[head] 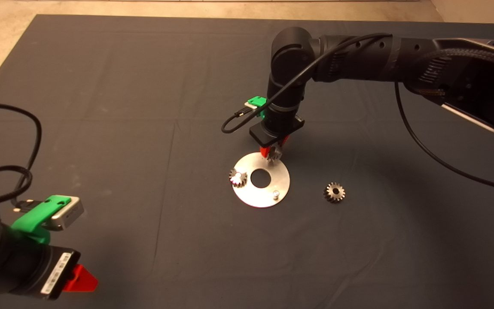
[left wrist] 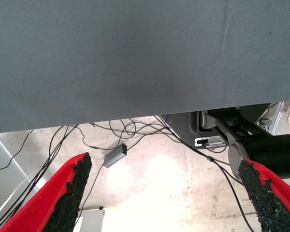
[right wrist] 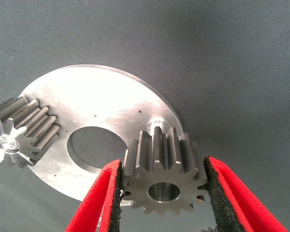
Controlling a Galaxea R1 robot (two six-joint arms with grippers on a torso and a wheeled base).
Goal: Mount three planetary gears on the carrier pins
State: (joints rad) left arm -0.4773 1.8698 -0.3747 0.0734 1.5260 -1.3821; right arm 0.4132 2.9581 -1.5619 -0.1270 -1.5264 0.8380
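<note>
- Right gripper [head: 272, 152] is over the far rim of the disc [head: 261, 194], fingers clamped on a gear [head: 275, 153].
- Right wrist view: that gear [right wrist: 163, 180] sits squeezed between the two black pads [right wrist: 114, 200], bore facing the camera, held just in front of a carrier pin [right wrist: 157, 123]. Can't tell if it's touching the pin or the disc [right wrist: 101, 108].
- A second gear [head: 237, 177] is already seated on the pin at the disc's left edge; pin tip shows through its bore.
- Third pin [head: 275, 194], near edge of the disc, is bare.
- Third gear [head: 334, 192] lies flat on the mat [head: 101, 128], right of the disc, apart from it.
- Left gripper [head: 79, 280] is parked at the lower left, fingers [left wrist: 72, 193] spread wide with nothing between them; its wrist view shows the mat edge and cables [left wrist: 130, 128] on the floor.
</note>
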